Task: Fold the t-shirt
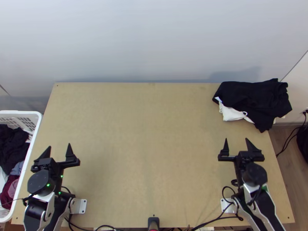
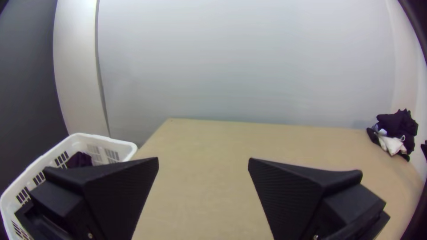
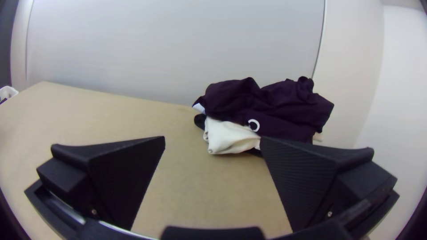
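Observation:
My left gripper [image 1: 59, 151] stands open over the table's near left part, and in the left wrist view the same gripper [image 2: 203, 161] has nothing between its fingers. On the near right, my right gripper [image 1: 236, 144] is open and empty too; the right wrist view shows this gripper [image 3: 212, 138] short of a pile of cloth. That pile lies bunched at the table's far right corner: black cloth [image 1: 252, 96] on top, white cloth [image 1: 233, 113] poking out beneath. Dark cloth [image 3: 271, 104] and white cloth [image 3: 227, 137] appear there as well. I cannot tell which piece is a t-shirt.
A white basket [image 1: 34, 133] with dark, red and blue clothes stands left of the table [image 1: 142, 142]. A pale wall [image 1: 154, 38] rises behind the far edge. Black cables [image 1: 215, 218] run along the near edge, where a small black device [image 1: 153, 222] stands mid-way.

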Robot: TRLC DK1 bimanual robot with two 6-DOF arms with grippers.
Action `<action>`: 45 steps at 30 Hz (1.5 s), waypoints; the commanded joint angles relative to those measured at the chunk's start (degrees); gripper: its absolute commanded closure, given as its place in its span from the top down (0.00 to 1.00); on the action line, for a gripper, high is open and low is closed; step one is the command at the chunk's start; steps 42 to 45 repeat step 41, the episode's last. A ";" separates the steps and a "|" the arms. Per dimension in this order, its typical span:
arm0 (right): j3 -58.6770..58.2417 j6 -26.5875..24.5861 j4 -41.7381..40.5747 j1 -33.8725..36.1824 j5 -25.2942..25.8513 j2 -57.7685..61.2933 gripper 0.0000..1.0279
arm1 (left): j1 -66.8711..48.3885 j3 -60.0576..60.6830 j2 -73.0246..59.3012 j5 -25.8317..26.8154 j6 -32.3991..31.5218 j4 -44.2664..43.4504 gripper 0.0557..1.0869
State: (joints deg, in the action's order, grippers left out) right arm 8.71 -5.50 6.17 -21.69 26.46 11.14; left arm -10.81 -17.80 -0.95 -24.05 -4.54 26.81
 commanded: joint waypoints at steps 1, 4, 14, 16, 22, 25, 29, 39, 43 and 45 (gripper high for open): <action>-6.25 -2.41 -3.36 -1.69 0.17 -10.43 0.96 | -0.09 4.00 0.86 5.51 -4.61 -1.50 0.95; -6.25 -1.45 -2.92 -1.77 0.17 -11.22 0.96 | 0.09 3.65 1.04 5.51 -4.61 0.70 0.95; -6.25 -1.27 -2.75 0.60 0.17 -11.22 0.96 | 0.17 3.65 1.04 5.51 -4.61 0.79 0.95; -6.25 -1.27 -2.75 0.60 0.17 -11.22 0.96 | 0.17 3.65 1.04 5.60 -4.61 0.79 0.95; -6.25 -1.27 -2.75 0.60 0.17 -11.22 0.96 | 0.17 3.65 1.04 5.51 -4.61 0.79 0.95; -6.25 -1.27 -2.75 0.60 0.17 -11.22 0.96 | 0.17 3.65 1.04 5.51 -4.61 0.79 0.95; -6.25 -1.27 -2.75 0.60 0.17 -11.22 0.96 | 0.17 3.65 1.04 5.60 -4.61 0.79 0.95; -6.25 -1.27 -2.75 0.60 0.17 -11.22 0.96 | 0.17 3.65 1.04 5.51 -4.61 0.79 0.95; -6.25 -1.18 -2.75 0.60 0.17 -11.22 0.96 | 0.17 3.65 1.04 5.51 -4.61 0.79 0.95; -6.25 -1.18 -2.75 0.60 0.17 -11.22 0.96 | 0.17 3.65 1.04 5.51 -4.61 0.79 0.95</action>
